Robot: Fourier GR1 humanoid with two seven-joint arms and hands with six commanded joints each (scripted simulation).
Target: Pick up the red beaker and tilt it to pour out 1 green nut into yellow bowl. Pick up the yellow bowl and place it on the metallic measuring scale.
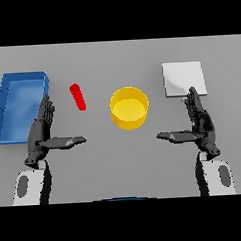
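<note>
A slim red beaker [77,96] stands on the grey table left of centre, leaning a little. The yellow bowl [129,108] sits at the middle of the table; I see nothing inside it. The metallic measuring scale [183,79] is a pale square plate at the back right. My left hand [42,131] is open, fingers straight and thumb pointing inward, below and left of the beaker, apart from it. My right hand [199,122] is open the same way, right of the bowl and just in front of the scale. No green nut is visible.
A blue tray [4,106] lies at the far left, right beside my left hand.
</note>
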